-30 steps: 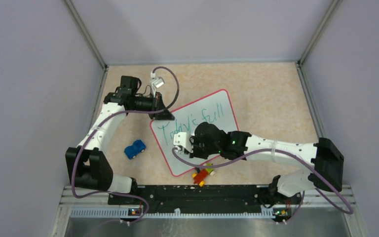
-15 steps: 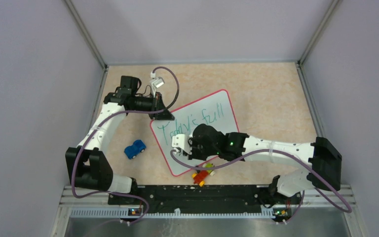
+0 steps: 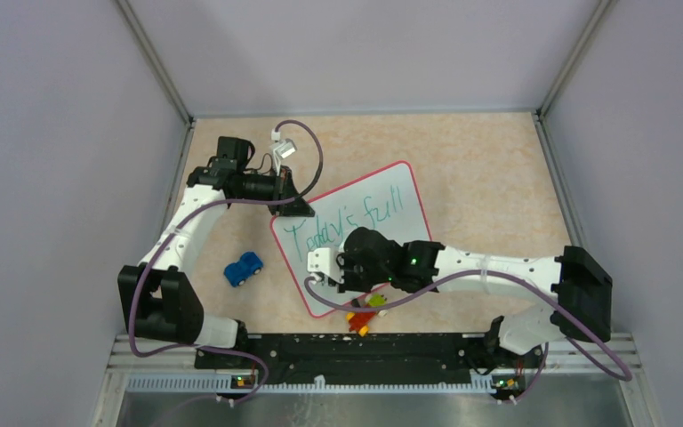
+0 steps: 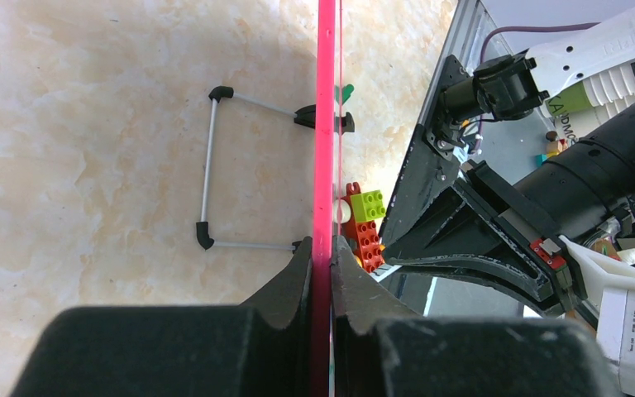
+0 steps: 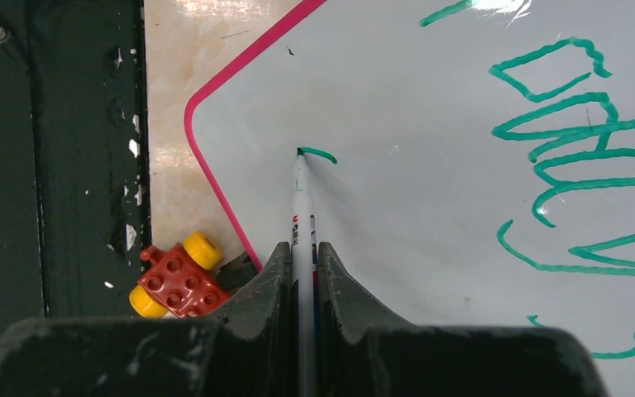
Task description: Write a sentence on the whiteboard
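The whiteboard (image 3: 389,184) lies tilted on the table, propped on a wire stand (image 4: 208,165). The sentence (image 3: 347,218) in green reads "Today's full" on one line. My left gripper (image 3: 295,207) is shut on the board's far-left red rim (image 4: 325,149), with a jaw on each face (image 4: 323,248). My right gripper (image 3: 341,274) is over the board's near-left part and is shut (image 5: 302,252) on a white marker (image 5: 301,207). The marker's tip touches the board at a short new green stroke (image 5: 318,153) below the lettering (image 5: 579,141), near the board's corner.
A blue toy car (image 3: 244,268) sits left of the board. A red, yellow and green brick toy (image 3: 366,313) lies against the board's near edge, also in the right wrist view (image 5: 174,281). A black rail (image 3: 338,349) runs along the table's near edge. Grey walls enclose three sides.
My right gripper has barely moved with the marker, still at the board's near-left part. The left arm and the board have not moved.
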### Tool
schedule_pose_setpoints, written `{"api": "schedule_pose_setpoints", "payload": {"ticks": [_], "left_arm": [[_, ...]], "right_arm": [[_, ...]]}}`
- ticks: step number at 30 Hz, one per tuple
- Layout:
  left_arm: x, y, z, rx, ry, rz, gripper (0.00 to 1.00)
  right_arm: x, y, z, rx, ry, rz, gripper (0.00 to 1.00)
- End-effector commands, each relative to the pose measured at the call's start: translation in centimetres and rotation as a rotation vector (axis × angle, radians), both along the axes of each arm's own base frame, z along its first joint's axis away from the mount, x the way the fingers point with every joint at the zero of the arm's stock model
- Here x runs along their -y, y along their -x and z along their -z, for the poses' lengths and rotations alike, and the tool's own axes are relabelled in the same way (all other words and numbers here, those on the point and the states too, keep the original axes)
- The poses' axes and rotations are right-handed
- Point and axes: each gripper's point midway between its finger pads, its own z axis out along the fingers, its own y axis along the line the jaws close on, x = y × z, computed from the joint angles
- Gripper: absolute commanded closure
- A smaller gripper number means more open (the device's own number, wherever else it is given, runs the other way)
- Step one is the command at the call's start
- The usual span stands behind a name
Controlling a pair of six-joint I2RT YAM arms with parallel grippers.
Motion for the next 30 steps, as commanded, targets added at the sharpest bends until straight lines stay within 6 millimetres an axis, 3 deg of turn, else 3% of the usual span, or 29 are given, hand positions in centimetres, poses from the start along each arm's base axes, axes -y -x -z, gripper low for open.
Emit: {"api": "schedule_pose_setpoints", "payload": {"ticks": [1, 10, 20, 30], "left_arm": [[-0.1, 0.0, 0.1, 0.012, -0.015, -0.007, 1.00], [-0.1, 0.0, 0.2, 0.006, -0.013, -0.006, 1.00], [-0.1, 0.0, 0.3, 0.003, -0.013, -0.005, 1.00], [-0.1, 0.1, 0.3, 0.002, -0.010, -0.002, 1.00]], "right_arm": [[1.3, -0.6, 0.3, 0.052, 0.041, 0.022, 1.00], [1.9, -0.8, 0.0, 0.068, 0.042, 0.036, 1.00], [1.9, -2.9, -2.1, 0.122, 0.010, 0.122, 1.00], [1.2, -3.8, -3.4, 0.141, -0.022, 0.151, 1.00]]}}
